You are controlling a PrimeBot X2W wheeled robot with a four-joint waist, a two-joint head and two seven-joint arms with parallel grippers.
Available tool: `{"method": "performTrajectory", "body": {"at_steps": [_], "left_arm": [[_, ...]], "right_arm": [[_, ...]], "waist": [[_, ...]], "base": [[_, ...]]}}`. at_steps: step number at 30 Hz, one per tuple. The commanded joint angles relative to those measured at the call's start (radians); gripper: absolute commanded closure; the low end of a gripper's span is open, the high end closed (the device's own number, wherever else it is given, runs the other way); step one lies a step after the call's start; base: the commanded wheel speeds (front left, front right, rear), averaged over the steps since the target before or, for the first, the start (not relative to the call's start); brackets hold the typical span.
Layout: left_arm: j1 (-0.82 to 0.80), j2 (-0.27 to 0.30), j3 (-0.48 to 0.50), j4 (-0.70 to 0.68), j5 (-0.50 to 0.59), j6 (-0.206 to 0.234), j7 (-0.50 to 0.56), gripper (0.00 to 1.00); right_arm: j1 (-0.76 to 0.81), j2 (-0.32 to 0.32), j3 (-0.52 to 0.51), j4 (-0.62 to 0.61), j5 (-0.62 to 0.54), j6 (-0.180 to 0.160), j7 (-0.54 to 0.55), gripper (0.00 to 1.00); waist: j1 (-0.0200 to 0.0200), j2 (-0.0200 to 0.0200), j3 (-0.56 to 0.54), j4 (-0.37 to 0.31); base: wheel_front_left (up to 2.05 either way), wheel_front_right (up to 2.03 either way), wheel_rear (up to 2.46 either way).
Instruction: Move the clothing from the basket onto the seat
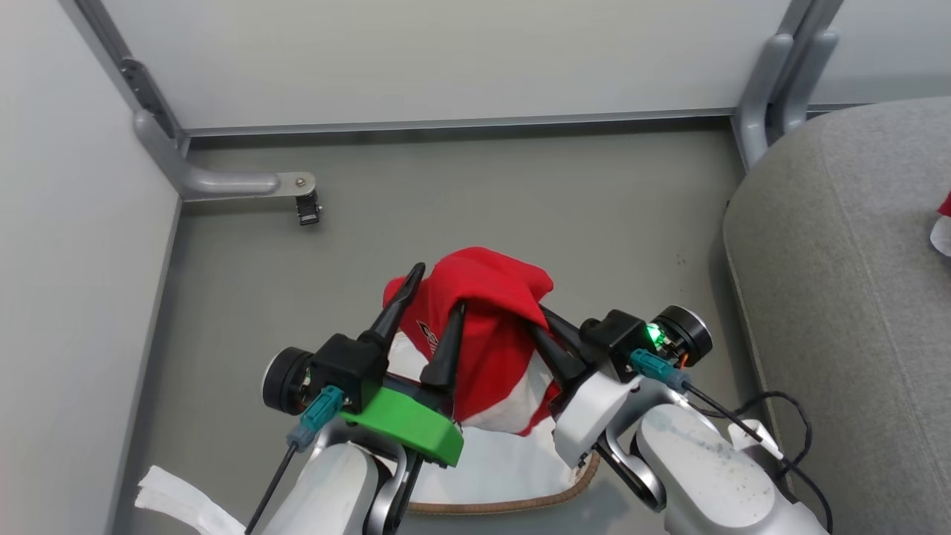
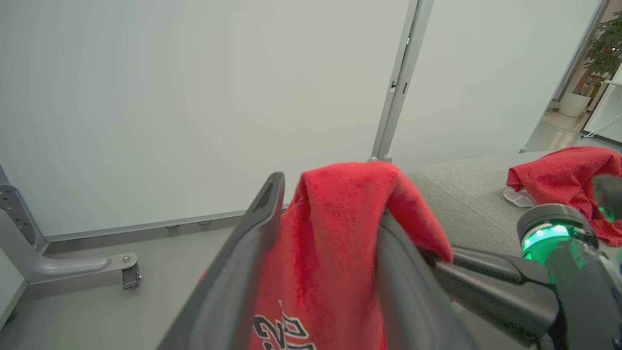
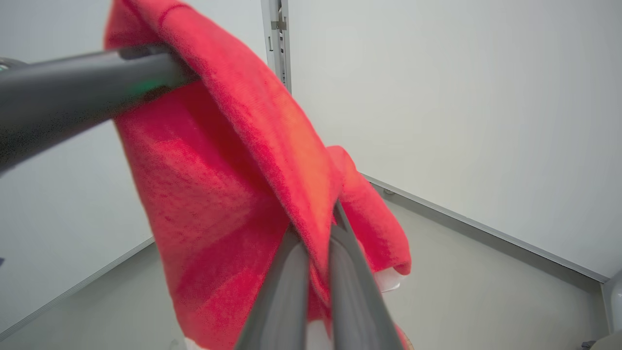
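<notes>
**Head view:** a soft, bright red jersey (image 1: 487,312) with white panels and dark lettering hangs at the centre. It is raised above the oval white plastic basket (image 1: 520,501), whose brown braided rim shows at 6 o'clock. A flat white cloth (image 1: 498,461) lies in the basket. The left gripper (image 1: 440,286) has its fingers apart, with fabric draped over the inner one. The right gripper (image 1: 548,327) reaches in from 4 o'clock, its tips under the cloth. The large grey woven seat cushion (image 1: 839,297) with rounded edges sits at 3 o'clock. Bare grey floor (image 1: 520,208) lies open from 9 to 1 o'clock, up to the white partition panels. A metal frame foot (image 1: 297,197) stands at 10 o'clock.

**Left wrist view:** the left gripper (image 2: 330,199) is spread, and the nubby knit hangs between its fingers and over the right-hand one. The right gripper (image 2: 437,257) enters from 4 o'clock. This view also shows a second red garment (image 2: 563,170) lying crumpled on the seat cushion (image 2: 466,194) at 3 o'clock.

**Right wrist view:** the right gripper (image 3: 318,228) is pressed together on a fold of the red jersey (image 3: 218,194) at 6 o'clock. A left-gripper finger (image 3: 73,92) crosses at 10 o'clock, under the top fold.
</notes>
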Motion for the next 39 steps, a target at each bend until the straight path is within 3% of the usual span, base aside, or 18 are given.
{"method": "performTrajectory", "body": {"at_steps": [1,15,26,30,39], "left_arm": [[0.012,0.003,0.007,0.005,0.018,-0.007,-0.001,0.0],[0.01,0.004,0.028,0.039,0.06,-0.041,-0.001,0.0],[0.018,0.004,0.067,0.08,0.101,-0.064,-0.001,0.0],[0.006,0.004,0.056,0.095,0.105,-0.071,-0.001,0.0],[-0.037,0.005,0.017,0.145,0.107,-0.081,-0.001,0.0]], "right_arm": [[0.02,-0.005,-0.019,-0.008,0.003,-0.001,0.0,1.0],[0.082,-0.004,-0.205,-0.045,-0.043,-0.001,0.0,1.0],[0.127,-0.004,-0.247,-0.087,-0.02,-0.001,0.0,1.0],[0.144,-0.005,-0.279,-0.1,-0.025,-0.001,0.0,1.0],[0.139,-0.004,-0.366,-0.128,-0.078,-0.001,0.0,1.0]], "waist": [[0.0,-0.0001,0.006,-0.066],[0.0,-0.0001,0.043,-0.355],[0.0,-0.0001,0.069,-0.581],[0.0,-0.0001,0.083,-0.618],[0.0,-0.0001,0.116,-0.631]], "base": [[0.0,0.0,0.0],[0.0,0.0,0.0],[0.0,0.0,0.0],[0.0,0.0,0.0],[0.0,0.0,0.0]]}}
